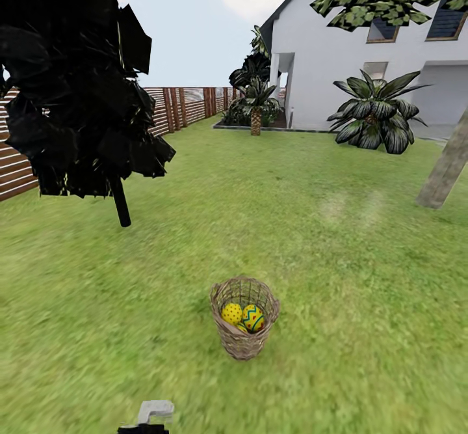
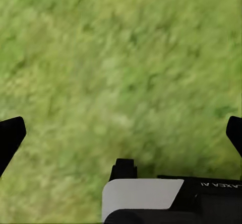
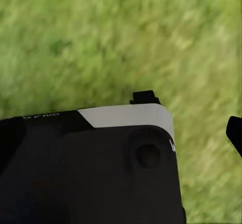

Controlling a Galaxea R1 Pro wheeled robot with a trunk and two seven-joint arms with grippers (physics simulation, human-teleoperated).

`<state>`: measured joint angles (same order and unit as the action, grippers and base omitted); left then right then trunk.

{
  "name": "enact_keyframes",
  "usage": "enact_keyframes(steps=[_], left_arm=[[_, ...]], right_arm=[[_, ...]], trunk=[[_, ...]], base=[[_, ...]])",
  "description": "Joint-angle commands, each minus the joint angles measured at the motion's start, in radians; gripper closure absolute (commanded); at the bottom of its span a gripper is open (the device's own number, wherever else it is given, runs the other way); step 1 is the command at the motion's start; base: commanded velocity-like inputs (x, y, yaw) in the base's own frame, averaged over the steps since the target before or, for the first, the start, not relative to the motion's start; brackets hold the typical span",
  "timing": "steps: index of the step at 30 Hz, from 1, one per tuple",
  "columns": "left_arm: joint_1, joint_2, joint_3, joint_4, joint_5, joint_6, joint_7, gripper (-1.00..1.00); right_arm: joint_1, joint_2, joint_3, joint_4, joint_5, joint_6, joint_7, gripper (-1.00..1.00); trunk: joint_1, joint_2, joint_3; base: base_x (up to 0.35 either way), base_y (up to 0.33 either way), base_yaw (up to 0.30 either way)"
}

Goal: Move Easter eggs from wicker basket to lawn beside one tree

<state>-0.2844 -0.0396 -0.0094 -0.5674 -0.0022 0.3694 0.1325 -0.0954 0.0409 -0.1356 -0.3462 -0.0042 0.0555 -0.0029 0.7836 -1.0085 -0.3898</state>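
The robot nears the basket (image 1: 244, 317) at 12 o'clock, eggs (image 1: 243, 316) inside; left tool (image 2: 121, 133) wide, right tool's state unclear; reaching follows.

Open lawn (image 1: 312, 213) rings the wicker basket (image 1: 244, 336); a black-foliaged conifer (image 1: 78, 82) stands well behind it, leftward.

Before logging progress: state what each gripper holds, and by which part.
Nothing held. The left gripper is open over bare lawn; the right cannot be told.
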Motion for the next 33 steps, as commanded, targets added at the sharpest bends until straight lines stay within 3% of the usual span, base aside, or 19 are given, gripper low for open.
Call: enact_keyframes(steps=[1,4,11,23,33], left_arm=[[-0.006,0.000,-0.001,-0.001,0.000,0.007,0.010,-1.00],[-0.020,0.000,0.000,0.001,0.002,0.009,0.019,-1.00],[-0.029,-0.002,0.003,-0.002,0.015,0.001,0.024,-1.00],[-0.029,0.002,0.006,0.000,0.041,-0.018,0.022,-1.00],[-0.027,0.004,0.003,-0.005,0.040,-0.047,0.020,-1.00]], right_arm=[[-0.007,0.001,-0.004,-0.004,0.000,0.011,0.000,-1.00],[-0.027,0.003,-0.004,-0.007,0.000,0.021,0.000,-1.00],[-0.099,0.048,0.001,-0.001,0.010,0.031,-0.002,-1.00],[-0.129,0.049,0.001,0.009,0.013,0.020,-0.001,-1.00],[-0.130,0.047,0.000,0.012,0.012,0.017,-0.001,-1.00]], trunk=[[-0.004,0.007,0.002],[-0.015,0.028,0.011],[-0.042,0.077,0.033],[-0.088,0.161,0.071],[-0.088,0.161,0.071]], base=[[0.000,0.000,0.000],[0.000,0.000,0.000],[0.000,0.000,0.000],[0.000,0.000,-0.035],[0.035,0.006,-0.243]])
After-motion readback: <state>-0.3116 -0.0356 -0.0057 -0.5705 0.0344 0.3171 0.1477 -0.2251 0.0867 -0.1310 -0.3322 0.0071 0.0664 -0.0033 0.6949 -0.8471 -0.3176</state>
